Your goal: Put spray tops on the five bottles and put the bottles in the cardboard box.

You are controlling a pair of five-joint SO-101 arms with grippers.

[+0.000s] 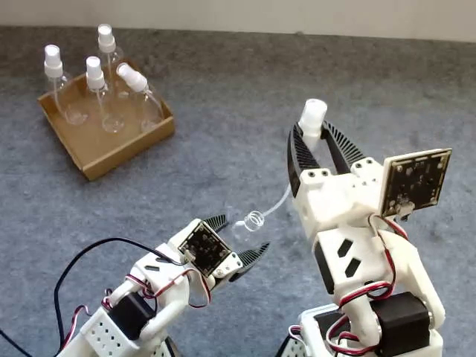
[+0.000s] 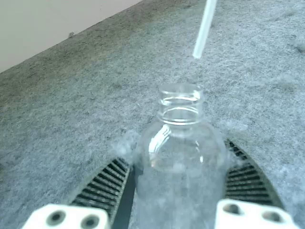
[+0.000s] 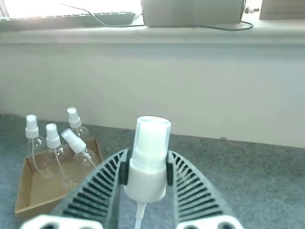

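My left gripper (image 1: 236,239) is shut on a clear open-necked bottle (image 2: 179,157), held tilted just above the carpet, its threaded mouth (image 1: 254,220) pointing toward the right arm. My right gripper (image 1: 318,141) is shut on a white spray top (image 3: 148,160), whose thin dip tube (image 1: 277,204) slants down and ends just short of the bottle's mouth; the tube tip (image 2: 202,29) hangs a little outside the neck. At the back left, the cardboard box (image 1: 119,152) holds several capped bottles (image 1: 97,83), one leaning (image 1: 137,88).
Grey carpet (image 1: 223,111) covers the whole table between the arms and the box. A black cable (image 1: 82,260) loops beside the left arm's base. A pale wall (image 3: 190,86) rises behind the table's far edge.
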